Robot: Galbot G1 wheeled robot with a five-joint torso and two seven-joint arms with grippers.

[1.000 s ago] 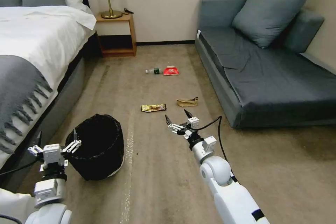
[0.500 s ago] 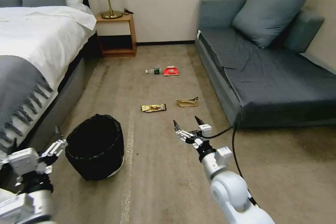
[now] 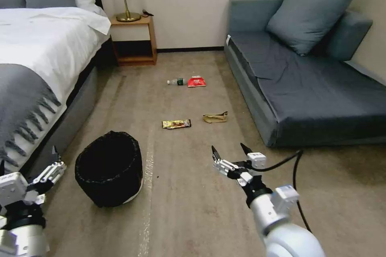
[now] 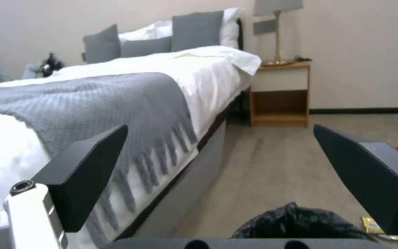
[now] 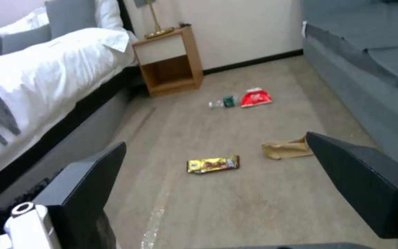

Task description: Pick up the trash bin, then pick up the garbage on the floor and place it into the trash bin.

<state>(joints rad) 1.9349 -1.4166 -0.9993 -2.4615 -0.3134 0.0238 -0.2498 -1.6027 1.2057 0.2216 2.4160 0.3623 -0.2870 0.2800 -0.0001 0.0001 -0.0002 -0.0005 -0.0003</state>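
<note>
Item count, floor area:
- Trash bin (image 3: 109, 167): one.
- Garbage items: four, comprising one snack bar wrapper (image 3: 176, 123), one brown paper bag (image 3: 215, 117), one red snack packet (image 3: 196, 82), one bottle (image 3: 175, 82).
- Grippers: two, left gripper (image 3: 42, 168) and right gripper (image 3: 230, 153).

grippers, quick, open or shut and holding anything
Left gripper: open, empty, beside the trash bin.
Right gripper: open, empty, above the floor.

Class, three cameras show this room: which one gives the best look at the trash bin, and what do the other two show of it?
The head view: the whole trash bin stands on the carpet, black liner and open mouth plain. The left wrist view catches just a crinkled bit of its liner at the frame's edge; the right wrist view looks at the litter instead.
</note>
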